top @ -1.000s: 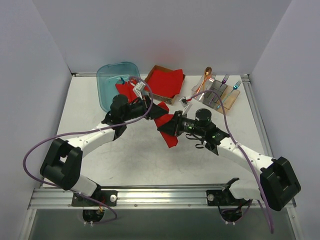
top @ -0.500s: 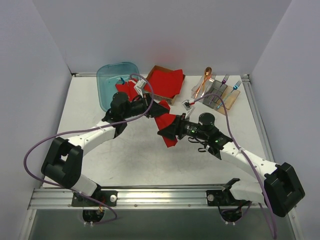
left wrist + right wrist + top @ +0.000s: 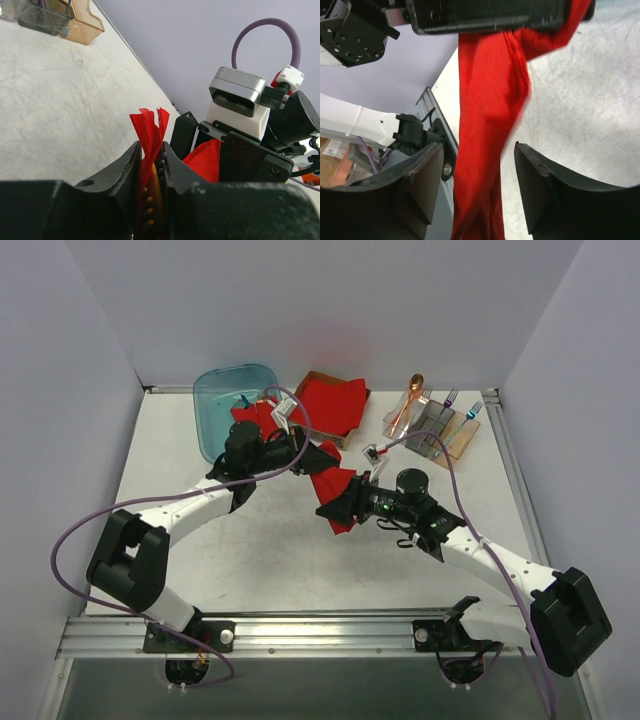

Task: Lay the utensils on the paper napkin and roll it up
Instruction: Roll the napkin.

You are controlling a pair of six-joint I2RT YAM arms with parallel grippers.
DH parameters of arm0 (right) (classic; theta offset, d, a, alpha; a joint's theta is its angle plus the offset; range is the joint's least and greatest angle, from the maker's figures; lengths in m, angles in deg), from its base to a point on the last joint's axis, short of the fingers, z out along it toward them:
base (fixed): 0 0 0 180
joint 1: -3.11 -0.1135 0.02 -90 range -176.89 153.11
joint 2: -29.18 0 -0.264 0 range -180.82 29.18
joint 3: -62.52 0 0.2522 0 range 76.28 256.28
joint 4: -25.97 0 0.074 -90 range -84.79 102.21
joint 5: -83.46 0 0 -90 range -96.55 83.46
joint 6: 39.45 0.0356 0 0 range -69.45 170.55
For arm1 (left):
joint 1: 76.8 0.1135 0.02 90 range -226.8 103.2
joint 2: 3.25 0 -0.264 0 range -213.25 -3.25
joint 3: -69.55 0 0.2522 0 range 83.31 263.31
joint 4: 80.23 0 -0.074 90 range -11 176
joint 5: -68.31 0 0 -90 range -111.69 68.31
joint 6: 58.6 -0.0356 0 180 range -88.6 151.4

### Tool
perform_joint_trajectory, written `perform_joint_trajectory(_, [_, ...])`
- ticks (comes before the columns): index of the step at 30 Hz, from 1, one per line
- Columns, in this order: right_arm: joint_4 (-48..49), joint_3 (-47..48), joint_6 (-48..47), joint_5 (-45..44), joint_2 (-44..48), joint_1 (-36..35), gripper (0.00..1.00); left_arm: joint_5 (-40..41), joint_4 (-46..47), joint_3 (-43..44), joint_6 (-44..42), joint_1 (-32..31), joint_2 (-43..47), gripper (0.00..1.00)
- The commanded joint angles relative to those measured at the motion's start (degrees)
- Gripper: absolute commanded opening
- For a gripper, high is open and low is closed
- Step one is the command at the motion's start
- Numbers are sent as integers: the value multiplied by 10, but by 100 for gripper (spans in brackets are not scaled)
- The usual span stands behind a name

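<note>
Right gripper (image 3: 477, 150) off napkin (image 3: 490, 75); spoon (image 3: 411, 398) in holder (image 3: 438, 427)

The top camera is looking down on the whole table (image 3: 270, 560) from above and behind. Each wrist camera is peering closely past its own fingers (image 3: 420, 185), and all three views are sharing the paper napkin (image 3: 150, 132) just ahead.

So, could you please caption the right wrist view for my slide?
Open right gripper straddles the red paper napkin hanging from the left gripper.
</note>
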Motion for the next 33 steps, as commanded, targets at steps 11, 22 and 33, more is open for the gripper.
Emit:
perform_joint_trajectory(11, [-27, -15, -31, 4, 41, -14, 3, -12, -41, 61, -20, 6, -23, 2])
perform_joint_trajectory(22, [-64, -15, -57, 4, 60, -18, 61, -18, -90, 91, -38, 6, -40, 2])
perform_joint_trajectory(33, [-85, -9, -77, 5, 50, -20, 0, -29, -94, 96, -36, 6, -55, 2])
